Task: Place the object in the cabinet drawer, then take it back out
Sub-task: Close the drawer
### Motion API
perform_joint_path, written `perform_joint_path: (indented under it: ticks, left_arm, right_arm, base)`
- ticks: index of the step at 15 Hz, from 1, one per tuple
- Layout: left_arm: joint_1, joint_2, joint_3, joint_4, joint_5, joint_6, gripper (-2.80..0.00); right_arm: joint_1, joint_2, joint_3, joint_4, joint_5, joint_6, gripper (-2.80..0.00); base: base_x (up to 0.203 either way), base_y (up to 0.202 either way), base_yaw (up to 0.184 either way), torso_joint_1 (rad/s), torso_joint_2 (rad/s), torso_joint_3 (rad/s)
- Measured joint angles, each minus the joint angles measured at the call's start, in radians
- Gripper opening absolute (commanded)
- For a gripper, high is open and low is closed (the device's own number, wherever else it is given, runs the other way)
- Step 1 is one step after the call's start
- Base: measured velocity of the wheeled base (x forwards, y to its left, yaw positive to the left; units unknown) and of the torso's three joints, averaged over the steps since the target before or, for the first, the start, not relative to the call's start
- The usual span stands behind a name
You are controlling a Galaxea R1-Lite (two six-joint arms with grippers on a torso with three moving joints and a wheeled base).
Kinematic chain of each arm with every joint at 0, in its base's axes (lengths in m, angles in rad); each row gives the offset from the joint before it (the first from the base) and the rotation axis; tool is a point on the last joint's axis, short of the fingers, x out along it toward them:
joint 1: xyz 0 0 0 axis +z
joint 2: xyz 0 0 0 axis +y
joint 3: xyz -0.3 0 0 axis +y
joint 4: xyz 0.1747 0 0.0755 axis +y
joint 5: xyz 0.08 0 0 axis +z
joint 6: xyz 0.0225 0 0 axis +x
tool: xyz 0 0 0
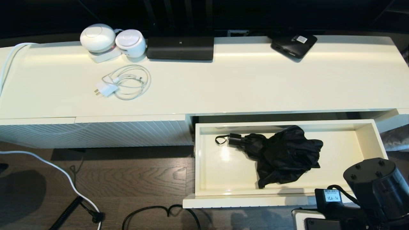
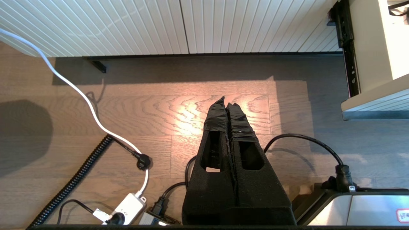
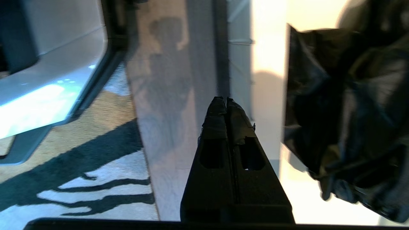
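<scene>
Right gripper [image 3: 226, 101], mine, fingers pressed together and holding nothing, hangs at the near front edge of the cabinet drawer [image 1: 367, 134], which is pulled out. Inside it lies the umbrella [image 1: 281, 153], bunched fabric at centre-right, handle and wrist loop pointing to my left. My left gripper [image 2: 226, 101], likewise closed and empty, hangs parked over the wooden floor [image 2: 153, 108].

A long cream bench [image 1: 243, 86] with a glossy top runs across the room, its ribbed front panel [image 1: 96, 132] below. Behind it the wall is dark. The wood-plank floor [image 2: 153, 105] carries a bright patch of light, a white cable [image 2: 80, 95] and a coiled black cord [image 2: 73, 182].
</scene>
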Motion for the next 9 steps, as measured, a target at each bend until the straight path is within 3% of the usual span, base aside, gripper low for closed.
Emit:
perform_joint_path:
  ticks: [5, 9]
  left_arm:
    - [0.0, 0.0, 0.0, 0.0, 0.0, -0.001, -2.8]
    - [0.0, 0.0, 0.0, 0.0, 0.0, 0.0, -2.8]
  right_arm:
    - [0.015, -0.008, 0.015, -0.011, -0.1, -0.023, -2.8]
    - [0.03, -0.006, 0.03, -0.039, -0.13, -0.024, -2.8]
  base:
    - [0.0, 0.0, 0.0, 0.0, 0.0, 0.0]
    - [0.0, 0.0, 0.0, 0.0, 0.0, 0.0]
